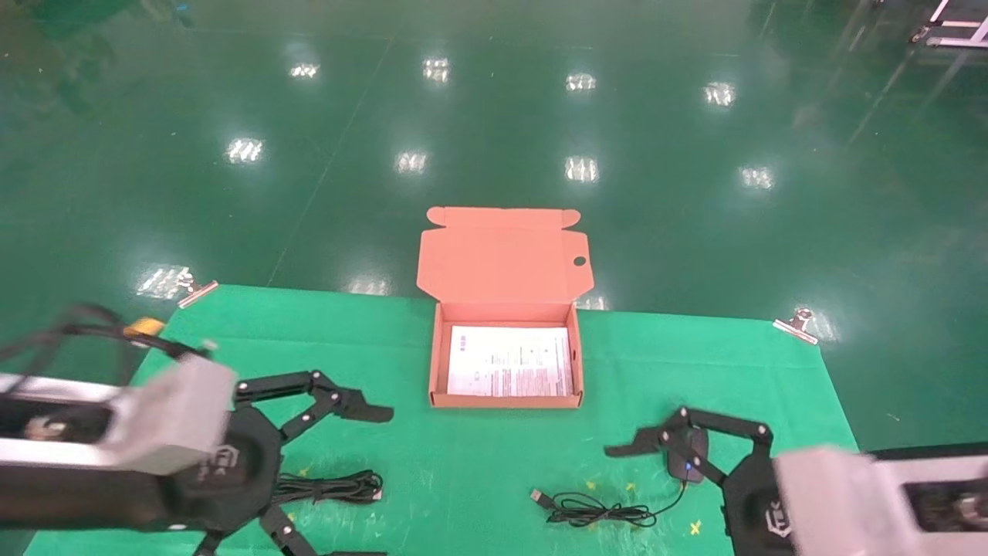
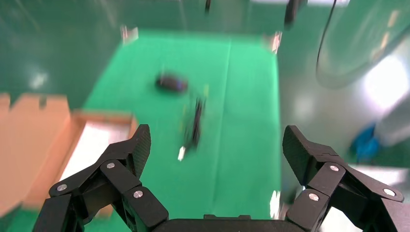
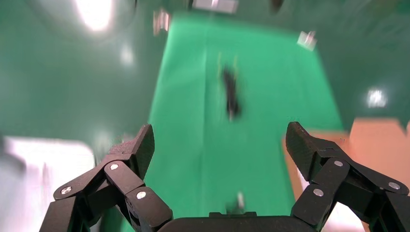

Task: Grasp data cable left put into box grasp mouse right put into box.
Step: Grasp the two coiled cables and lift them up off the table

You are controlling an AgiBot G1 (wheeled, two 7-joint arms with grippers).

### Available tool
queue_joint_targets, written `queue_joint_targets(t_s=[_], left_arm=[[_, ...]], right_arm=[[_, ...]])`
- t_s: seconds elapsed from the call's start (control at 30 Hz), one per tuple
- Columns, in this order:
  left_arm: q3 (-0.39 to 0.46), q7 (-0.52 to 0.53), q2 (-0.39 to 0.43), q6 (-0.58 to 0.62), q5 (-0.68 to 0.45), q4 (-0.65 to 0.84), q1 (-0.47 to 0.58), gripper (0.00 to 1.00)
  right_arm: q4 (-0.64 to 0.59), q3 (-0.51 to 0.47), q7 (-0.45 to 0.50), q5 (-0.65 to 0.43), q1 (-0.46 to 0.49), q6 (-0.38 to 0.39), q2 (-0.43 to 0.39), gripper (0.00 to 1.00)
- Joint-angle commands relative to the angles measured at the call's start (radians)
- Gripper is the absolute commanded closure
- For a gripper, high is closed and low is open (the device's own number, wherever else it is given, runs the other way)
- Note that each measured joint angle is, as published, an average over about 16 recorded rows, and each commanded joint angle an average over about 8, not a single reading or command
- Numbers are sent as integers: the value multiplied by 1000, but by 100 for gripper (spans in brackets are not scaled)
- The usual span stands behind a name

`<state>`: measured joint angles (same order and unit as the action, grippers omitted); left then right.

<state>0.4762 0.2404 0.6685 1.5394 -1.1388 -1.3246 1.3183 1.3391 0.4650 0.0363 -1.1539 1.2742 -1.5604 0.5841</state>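
Your box [image 1: 505, 363] sits open at the middle of the green mat [image 1: 478, 463], flap lid [image 1: 505, 255] folded back with its round hole near the right edge. There's a white printed sheet [image 1: 509, 361] lying flat inside, but the text on it is too small to read, so no brand to report there.

Left gripper [image 1: 324, 471] hovers at the front left of the mat with its fingers spread wide, nothing in them. The data cable [image 1: 328, 486] lies coiled on the mat right between those fingers, pale plug end toward the middle.

Right gripper [image 1: 671, 494] is at the front right, also wide open and empty. The mouse [image 1: 687, 454] sits under its upper finger, wheel glowing blue, with its cord [image 1: 594, 510] trailing left in a loose tangle to the USB plug [image 1: 540, 496].

Both gripper bodies carry a small pale hexagon logo; I can't make out any lettering.
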Motion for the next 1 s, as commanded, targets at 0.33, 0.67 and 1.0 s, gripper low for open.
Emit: queue_joint_targets(t_s=[0.33, 0.67, 1.0], left_arm=[[213, -28, 106, 0, -396, -21, 169, 0], [345, -3, 196, -80, -682, -13, 156, 0], [398, 83, 278, -164, -830, 135, 106, 0]], right_arm=[[18, 275, -179, -438, 202, 14, 66, 0], [18, 365, -142, -643, 163, 136, 119, 0], [11, 382, -48, -771, 37, 330, 151, 0]])
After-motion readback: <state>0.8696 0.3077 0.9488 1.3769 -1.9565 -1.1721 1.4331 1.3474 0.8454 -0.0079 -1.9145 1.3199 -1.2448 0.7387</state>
